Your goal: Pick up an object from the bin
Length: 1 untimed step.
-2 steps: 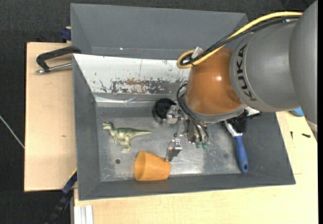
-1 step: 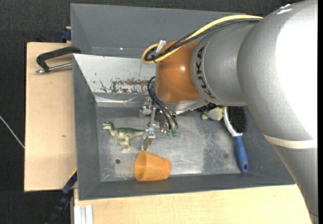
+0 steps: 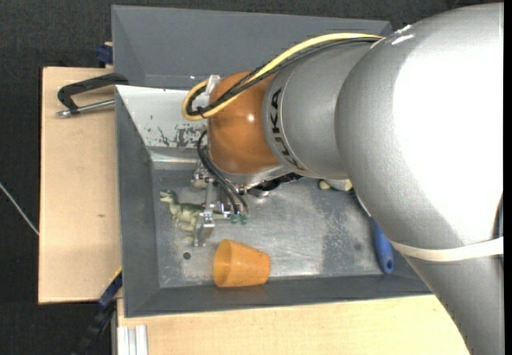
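Grey metal bin (image 3: pixel 136 225), seen from above. Hand (image 3: pixel 210 219) low over the left of the floor, against a small pale, knobbly thing (image 3: pixel 178 209); whether it is open or closed cannot be told. Orange cup (image 3: pixel 240 264) lies on its side near the front wall. Blue stick (image 3: pixel 383 246) lies far right.

Silver-grey arm (image 3: pixel 384 113), orange wrist cover (image 3: pixel 240 133), yellow cable (image 3: pixel 320 45)
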Tool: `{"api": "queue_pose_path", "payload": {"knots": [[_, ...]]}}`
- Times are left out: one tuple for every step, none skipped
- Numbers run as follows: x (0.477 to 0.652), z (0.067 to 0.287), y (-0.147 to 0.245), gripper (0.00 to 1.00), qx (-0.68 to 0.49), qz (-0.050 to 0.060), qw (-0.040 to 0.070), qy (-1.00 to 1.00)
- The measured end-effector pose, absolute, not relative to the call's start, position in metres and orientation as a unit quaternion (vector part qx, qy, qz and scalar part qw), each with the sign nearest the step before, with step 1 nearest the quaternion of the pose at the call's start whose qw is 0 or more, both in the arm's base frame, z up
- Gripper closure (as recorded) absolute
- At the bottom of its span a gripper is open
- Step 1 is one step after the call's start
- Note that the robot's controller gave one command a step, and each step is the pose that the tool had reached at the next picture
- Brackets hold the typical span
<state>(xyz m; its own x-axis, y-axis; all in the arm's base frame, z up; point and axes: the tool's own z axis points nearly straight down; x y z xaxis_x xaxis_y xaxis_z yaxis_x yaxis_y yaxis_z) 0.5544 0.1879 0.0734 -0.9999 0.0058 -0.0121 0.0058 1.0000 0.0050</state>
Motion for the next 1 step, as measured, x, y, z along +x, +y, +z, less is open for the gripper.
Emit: {"api": "queue_pose_path", "payload": {"knots": [[0.5554, 0.0737, 0.1856, 1.00, 0.005, 0.002, 0.007, 1.000]]}}
